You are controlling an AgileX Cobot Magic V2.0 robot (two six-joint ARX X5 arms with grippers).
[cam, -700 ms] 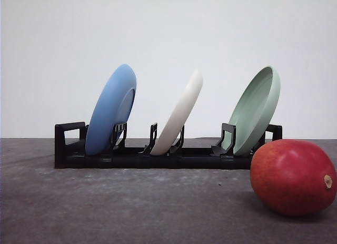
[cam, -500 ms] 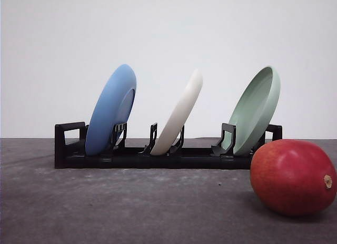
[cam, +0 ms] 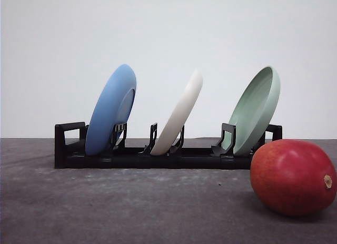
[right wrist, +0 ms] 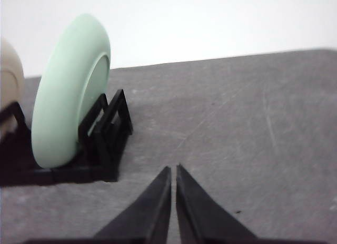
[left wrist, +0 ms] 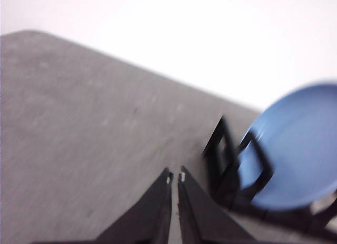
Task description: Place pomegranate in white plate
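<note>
The pomegranate (cam: pixel 293 176), red and glossy with a tan stem spot, lies on the dark table at the front right. The white plate (cam: pixel 180 115) stands tilted in the middle slot of a black rack (cam: pixel 158 155); a sliver of the white plate (right wrist: pixel 8 75) also edges the right wrist view. My left gripper (left wrist: pixel 175 176) is shut with nothing in it, hanging over bare table near the rack's blue-plate end. My right gripper (right wrist: pixel 173 170) is shut and empty too, over the table beside the rack's green-plate end.
A blue plate (cam: pixel 111 110) leans in the rack's left slot and a pale green plate (cam: pixel 256 110) in its right slot, just behind the fruit. The blue plate (left wrist: pixel 295 154) and green plate (right wrist: pixel 68 91) stand close to the wrist cameras. A plain white wall stands behind.
</note>
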